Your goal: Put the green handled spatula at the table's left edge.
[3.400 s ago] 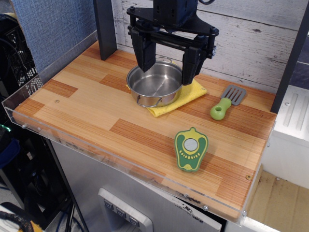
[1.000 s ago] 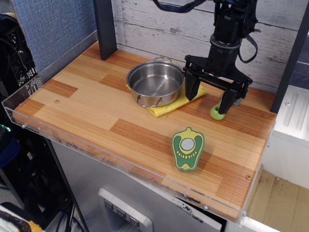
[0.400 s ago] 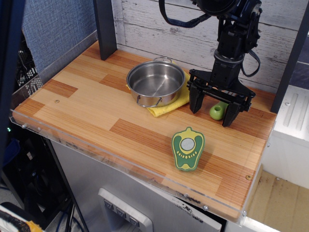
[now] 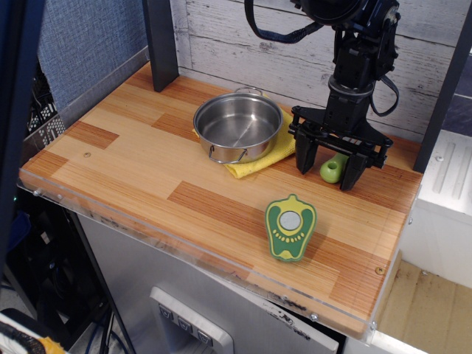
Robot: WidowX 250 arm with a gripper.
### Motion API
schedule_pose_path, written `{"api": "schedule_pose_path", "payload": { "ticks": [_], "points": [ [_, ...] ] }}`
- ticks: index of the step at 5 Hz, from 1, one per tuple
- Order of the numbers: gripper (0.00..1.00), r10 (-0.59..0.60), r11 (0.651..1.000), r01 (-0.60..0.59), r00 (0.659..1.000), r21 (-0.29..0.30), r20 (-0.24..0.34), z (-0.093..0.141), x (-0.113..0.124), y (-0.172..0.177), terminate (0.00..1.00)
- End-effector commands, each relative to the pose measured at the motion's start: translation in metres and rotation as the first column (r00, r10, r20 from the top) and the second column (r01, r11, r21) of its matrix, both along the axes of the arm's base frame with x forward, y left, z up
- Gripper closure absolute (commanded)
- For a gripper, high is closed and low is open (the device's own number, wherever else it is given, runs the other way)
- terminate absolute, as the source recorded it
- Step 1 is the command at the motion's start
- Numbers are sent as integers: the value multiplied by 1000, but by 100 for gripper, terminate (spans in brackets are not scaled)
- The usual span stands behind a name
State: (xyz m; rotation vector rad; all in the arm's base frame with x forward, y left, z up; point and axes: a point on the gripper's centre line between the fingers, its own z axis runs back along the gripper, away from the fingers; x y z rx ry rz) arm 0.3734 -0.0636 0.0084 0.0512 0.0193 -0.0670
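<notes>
The green handled spatula [image 4: 332,169] lies at the back right of the table [image 4: 133,169]; only its lime-green handle end shows, and its grey blade is hidden behind the gripper. My gripper [image 4: 329,171] is lowered over it, with the left finger [image 4: 304,161] and right finger [image 4: 352,174] on either side of the handle. The jaws stand apart, with gaps beside the handle.
A steel pot [image 4: 237,126] sits on a yellow cloth [image 4: 258,159] just left of the gripper. A flat green-and-yellow bell-pepper toy [image 4: 290,226] lies near the front right. A dark post [image 4: 161,44] stands at the back left. A clear acrylic rim [image 4: 66,203] edges the table.
The gripper has moved from above the pot to the spatula and come down around its handle. Since 0.4 s ago the fingers have drawn slightly closer together. The pepper toy shifted slightly.
</notes>
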Motion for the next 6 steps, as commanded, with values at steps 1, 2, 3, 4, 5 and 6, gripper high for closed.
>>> {"api": "schedule_pose_path", "payload": {
  "ticks": [1, 2, 3, 4, 5, 6],
  "points": [
    [100, -4, 1000, 4, 999, 2, 41, 14, -3, 3, 0],
    [100, -66, 997, 68, 994, -21, 82, 43, -9, -3, 0],
    [100, -123, 990, 130, 987, -60, 106, 83, -16, -4, 0],
    [100, -114, 987, 131, 978, -93, 174, 120, -28, 11, 0],
    [100, -13, 992, 38, 981, -122, 196, 149, -51, 57, 0],
    [100, 90, 992, -73, 981, -99, 174, 153, -70, 104, 0]
  ]
}}
